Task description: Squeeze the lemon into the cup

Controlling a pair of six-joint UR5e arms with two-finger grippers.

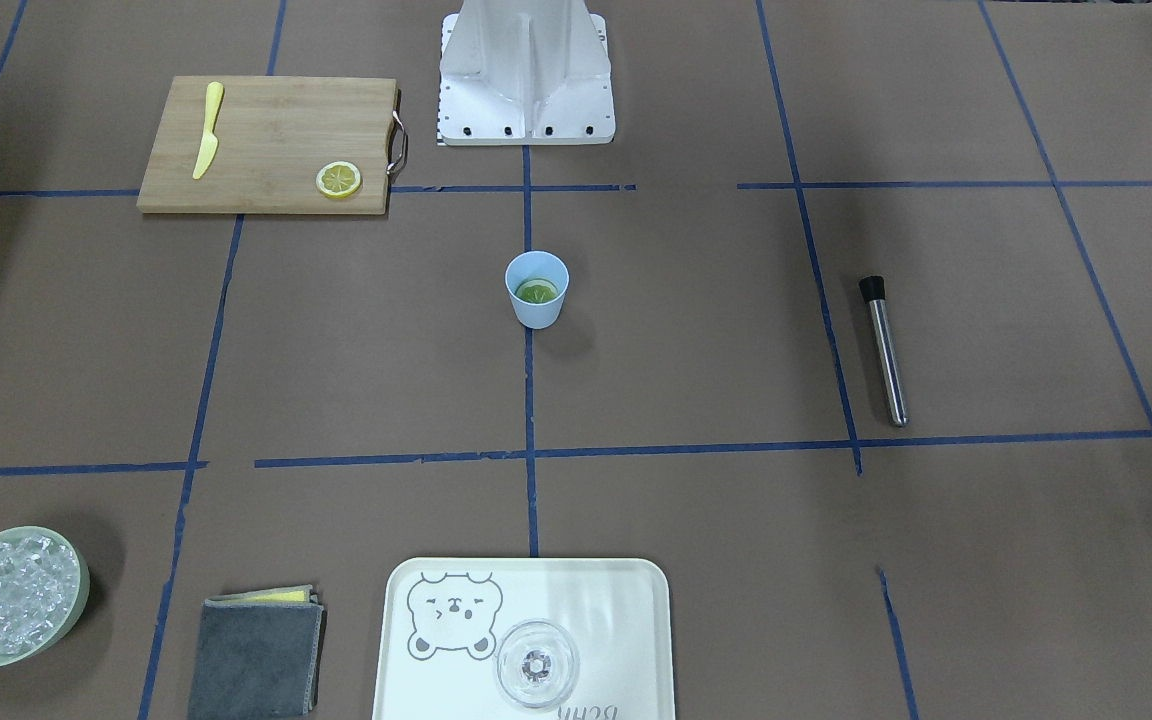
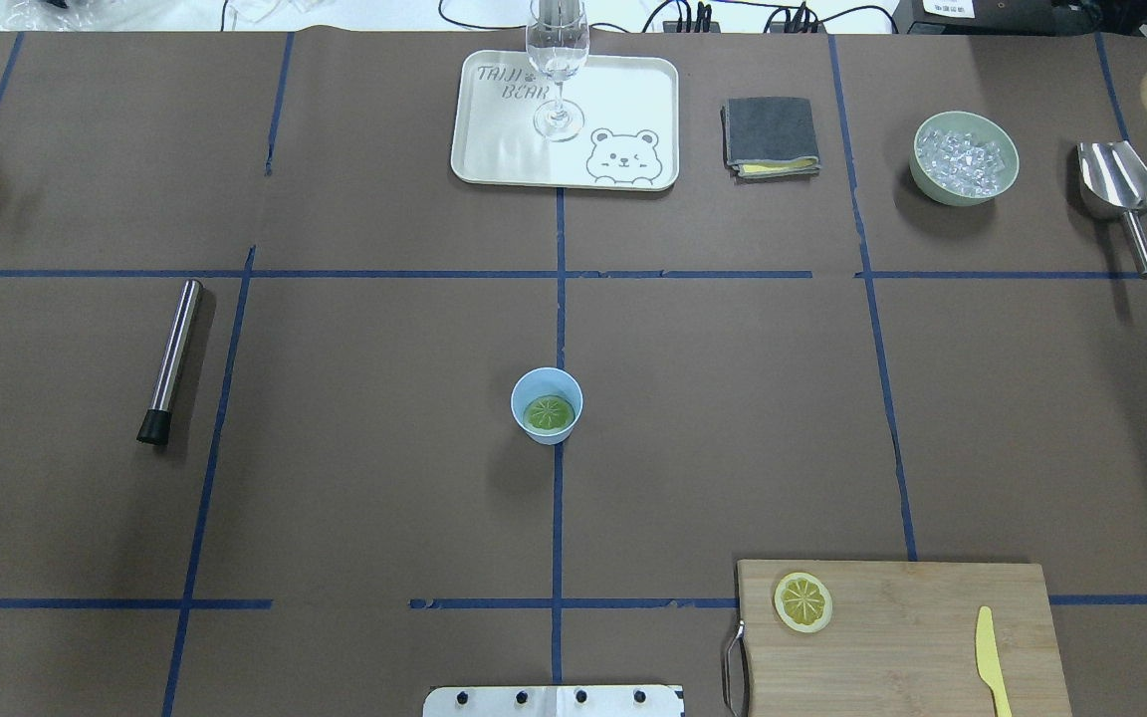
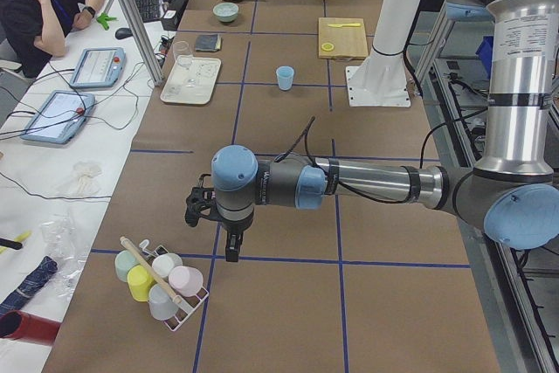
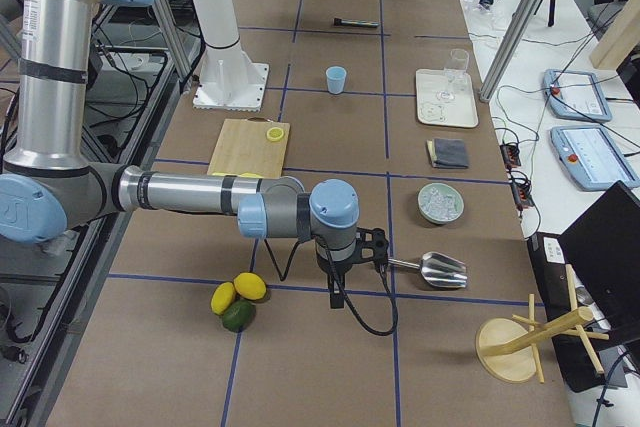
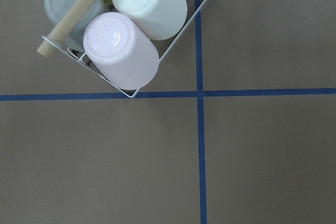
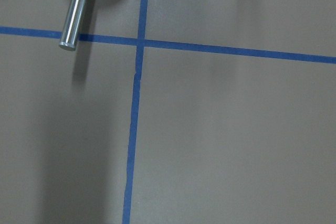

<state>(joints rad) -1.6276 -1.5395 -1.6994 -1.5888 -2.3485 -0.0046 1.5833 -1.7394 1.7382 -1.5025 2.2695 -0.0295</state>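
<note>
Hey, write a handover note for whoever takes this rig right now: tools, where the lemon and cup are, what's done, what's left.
The left tool is at the table's end by the rack of cups; open or shut cannot be told.
The right tool is at the opposite end near the metal scoop; same doubt.
The cup stands upright mid-table, with one lemon slice inside it.
The second lemon slice is on the cutting board.
Done: a slice is in the cup.
Left: probably nothing; any juice cannot be seen.
</note>
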